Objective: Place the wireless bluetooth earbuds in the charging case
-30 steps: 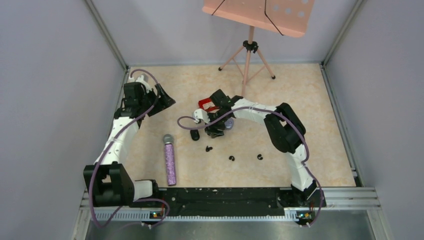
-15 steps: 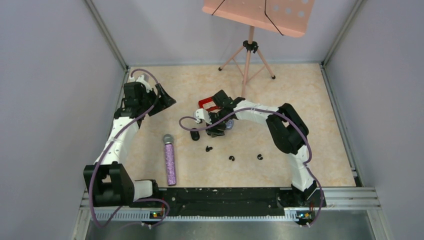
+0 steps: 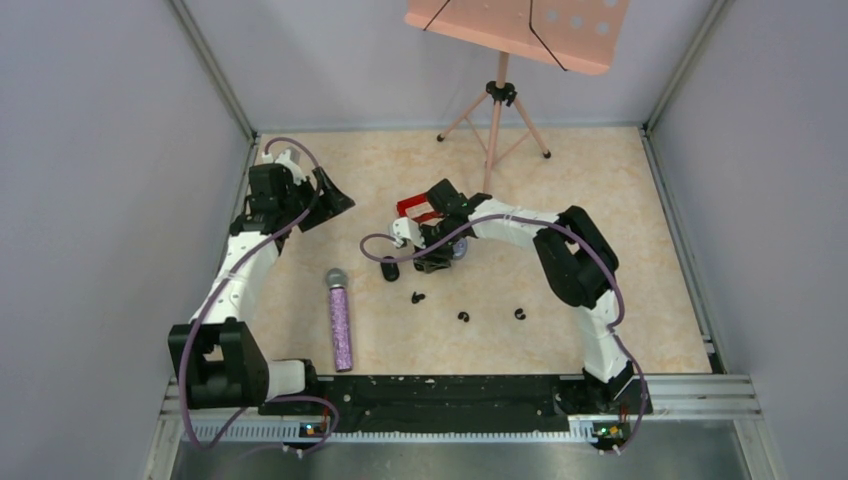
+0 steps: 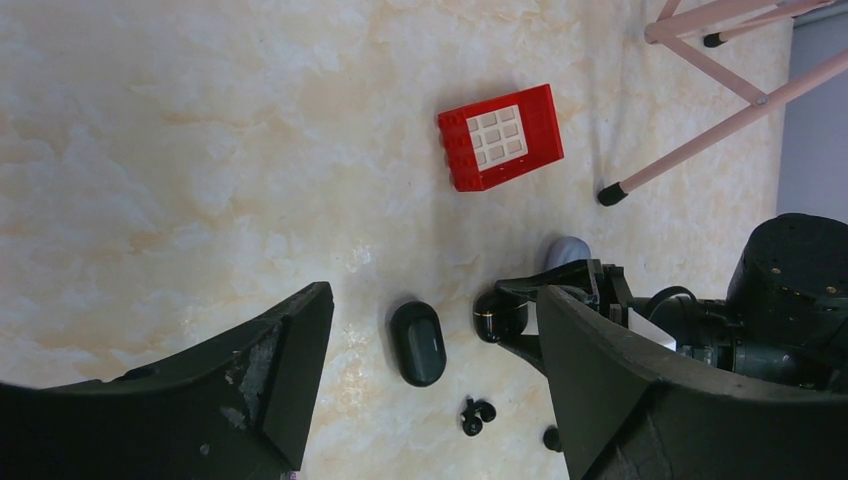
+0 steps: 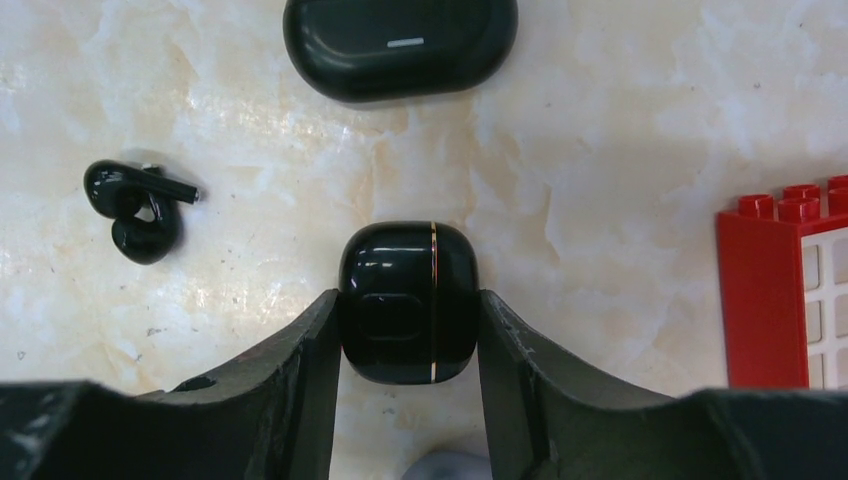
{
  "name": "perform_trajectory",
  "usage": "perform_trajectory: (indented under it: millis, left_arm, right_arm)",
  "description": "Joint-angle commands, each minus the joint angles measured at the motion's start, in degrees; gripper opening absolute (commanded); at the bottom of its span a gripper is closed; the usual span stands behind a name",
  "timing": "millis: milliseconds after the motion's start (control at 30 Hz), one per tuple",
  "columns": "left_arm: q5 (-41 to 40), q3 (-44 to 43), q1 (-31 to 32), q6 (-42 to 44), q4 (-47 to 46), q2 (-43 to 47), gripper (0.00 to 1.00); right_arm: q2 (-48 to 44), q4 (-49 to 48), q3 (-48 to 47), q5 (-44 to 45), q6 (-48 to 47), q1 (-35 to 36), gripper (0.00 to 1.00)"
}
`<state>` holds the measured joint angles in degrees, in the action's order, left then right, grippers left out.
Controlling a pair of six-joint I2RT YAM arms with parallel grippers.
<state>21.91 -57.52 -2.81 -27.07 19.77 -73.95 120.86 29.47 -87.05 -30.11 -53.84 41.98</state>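
My right jaws have just drawn in. A second ago they stood wide around the square black case (image 5: 405,290); now both fingers (image 5: 318,350) press against its sides, so I have hold of it where it sits on the tabletop (image 5: 620,120). In the overhead view the arm itself has hardly shifted. I judge this steadies the case for the next step, though no bud is any nearer to going in.

My left jaws hang wide open toward the far left corner, with nothing between them.

The square case is shut, its gold seam running unbroken across the shell, so I cannot tell what it holds. The oval black case (image 5: 400,45) lies just beyond it, apart from my fingers, its lid also down and its contents hidden. A greyish-lilac rounded thing (image 4: 567,250) peeps out beside my right wrist, too covered for me to say whether it is a case at all.

A black pair of earbuds (image 5: 135,212) lies loose on the tabletop beside the held case, near but not touching it. Two more pairs of dark buds (image 3: 463,317) lie further back toward my bases. None sits in a case, and I judge a lid must open first.
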Motion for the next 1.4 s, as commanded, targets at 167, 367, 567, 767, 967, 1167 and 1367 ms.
perform_trajectory:
  millis: [167,367,567,767,967,1167,1367]
  left_arm:
    - [16.53,1.85,0.34,-3.34,-14.89,-3.12,0.73]
    - [27.16,-1.16,6.39,-8.65,-34.71,-2.79,0.72]
    - [32.16,-9.24,14.33,-5.50,-38.34,-4.85,0.70]
    - [33.15,-9.08,16.78,-5.28,-44.78,-5.91,0.70]
    - [34.93,-10.23,17.16,-7.97,-48.88,-8.21,0.61]
    - [34.96,-12.34,17.96,-7.72,-47.32,-10.38,0.52]
    - [35.25,-13.25,18.25,-7.82,-46.97,-11.57,0.43]
  right_arm:
    - [-12.27,-2.54,0.59,1.62,2.11,-2.72,0.22]
    - [-27.83,-16.50,3.83,7.22,6.38,-2.95,0.21]
    - [-35.02,-25.12,5.02,9.74,7.66,-2.79,0.21]
    - [-36.24,-27.05,6.09,10.55,3.41,-1.56,0.22]
    - [-37.40,-27.94,7.56,10.86,0.61,-0.60,0.22]
    - [-37.38,-29.09,7.49,10.65,1.11,-0.24,0.22]
    - [-37.30,-29.08,7.75,10.31,0.40,0.34,0.22]
